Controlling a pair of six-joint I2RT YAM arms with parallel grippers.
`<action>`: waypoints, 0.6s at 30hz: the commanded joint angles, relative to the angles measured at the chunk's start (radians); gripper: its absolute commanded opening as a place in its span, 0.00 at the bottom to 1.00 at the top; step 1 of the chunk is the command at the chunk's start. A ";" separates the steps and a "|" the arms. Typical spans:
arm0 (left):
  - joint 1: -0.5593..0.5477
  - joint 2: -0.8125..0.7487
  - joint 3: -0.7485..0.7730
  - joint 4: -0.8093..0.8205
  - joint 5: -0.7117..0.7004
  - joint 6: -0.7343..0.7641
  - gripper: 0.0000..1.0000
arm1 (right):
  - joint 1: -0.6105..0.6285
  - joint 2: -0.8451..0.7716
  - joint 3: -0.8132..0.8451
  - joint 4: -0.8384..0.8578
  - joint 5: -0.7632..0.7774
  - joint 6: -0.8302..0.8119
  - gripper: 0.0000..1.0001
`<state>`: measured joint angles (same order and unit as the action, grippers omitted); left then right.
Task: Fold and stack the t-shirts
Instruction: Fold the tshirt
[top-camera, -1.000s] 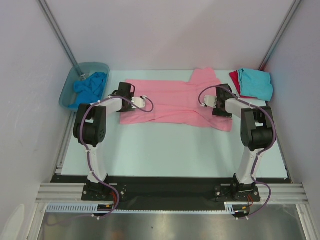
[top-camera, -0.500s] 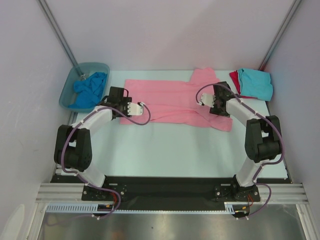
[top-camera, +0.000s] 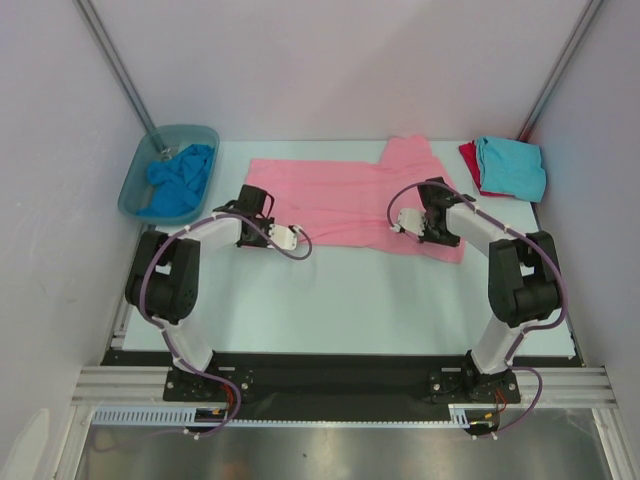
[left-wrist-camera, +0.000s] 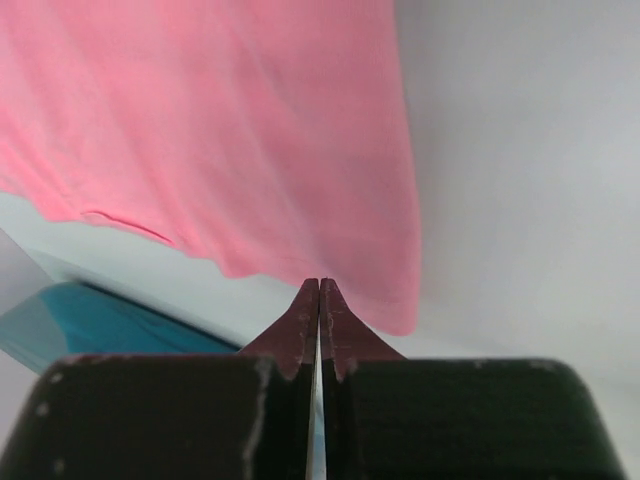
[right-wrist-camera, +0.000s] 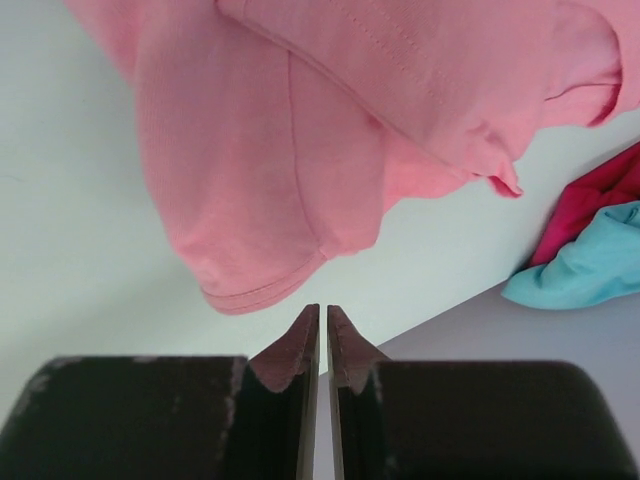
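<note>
Fold not begun on the pink t-shirt (top-camera: 340, 195); two tees look done, two are left.
The left fingers (left-wrist-camera: 300, 330) are pressed together at its near left corner. The right fingers (right-wrist-camera: 345, 350) are nearly closed just short of its right sleeve hem, and no cloth shows between either pair. The shirt lies spread on the desk (top-camera: 340, 300). To its right a turquoise tee (top-camera: 512, 165) sits on a red tee (top-camera: 468, 160). To its left a blue tee (top-camera: 180, 175) lies heaped in the tub (top-camera: 135, 185).

Table (top-camera: 350, 300), pink tee (top-camera: 340, 200), tub (top-camera: 133, 185), 2 stacked tees (top-camera: 510, 165)
</note>
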<state>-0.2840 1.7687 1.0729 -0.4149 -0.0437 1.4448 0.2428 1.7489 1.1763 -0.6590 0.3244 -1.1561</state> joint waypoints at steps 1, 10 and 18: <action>-0.015 0.002 0.056 -0.001 0.036 -0.032 0.00 | 0.000 -0.052 0.019 -0.047 0.005 0.010 0.11; -0.023 0.028 0.041 0.002 0.036 -0.040 0.00 | -0.005 -0.045 0.009 -0.073 -0.018 0.032 0.10; -0.029 0.069 0.044 0.004 0.031 -0.044 0.00 | -0.010 -0.002 -0.001 -0.097 -0.056 0.061 0.08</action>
<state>-0.3012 1.8271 1.0912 -0.4114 -0.0406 1.4143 0.2379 1.7416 1.1759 -0.7258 0.2958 -1.1179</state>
